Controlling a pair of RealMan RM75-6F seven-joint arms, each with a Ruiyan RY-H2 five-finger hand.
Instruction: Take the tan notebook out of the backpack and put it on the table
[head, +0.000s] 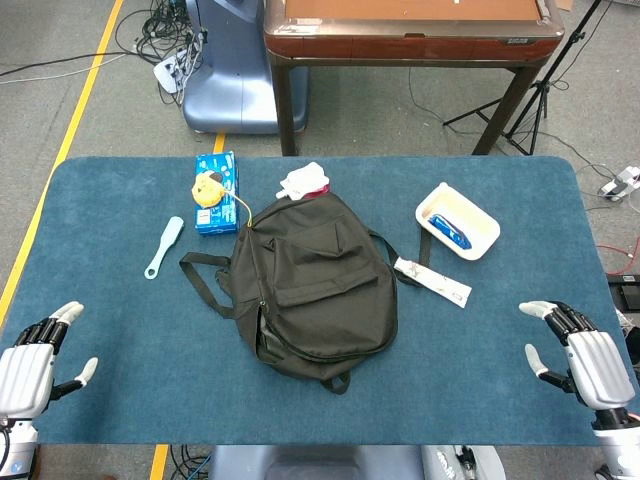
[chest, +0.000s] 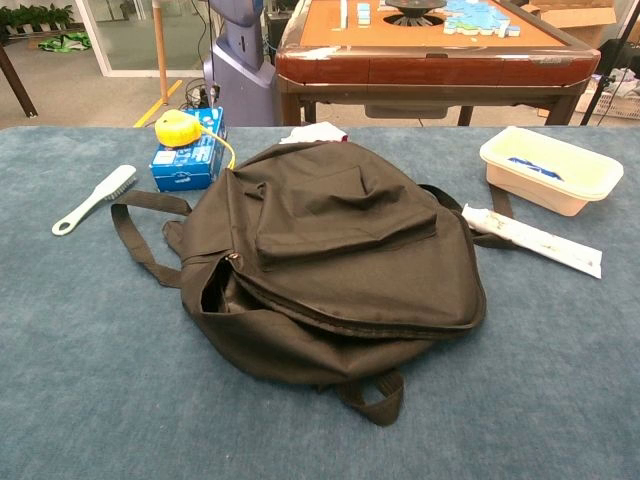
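A black backpack (head: 315, 290) (chest: 330, 260) lies flat in the middle of the blue table (head: 120, 300). Its zipper is partly open at the near left side, showing a dark gap (chest: 222, 290). No tan notebook shows; whatever is inside is hidden. My left hand (head: 35, 362) hovers open at the table's near left corner, far from the bag. My right hand (head: 580, 352) hovers open at the near right corner, equally far away. Neither hand appears in the chest view.
A light blue brush (head: 164, 246) and a blue box with a yellow tape measure (head: 214, 192) lie left of the bag. White cloth (head: 303, 180) sits behind it. A white tray (head: 458, 220) and a wrapped packet (head: 432, 280) lie to the right.
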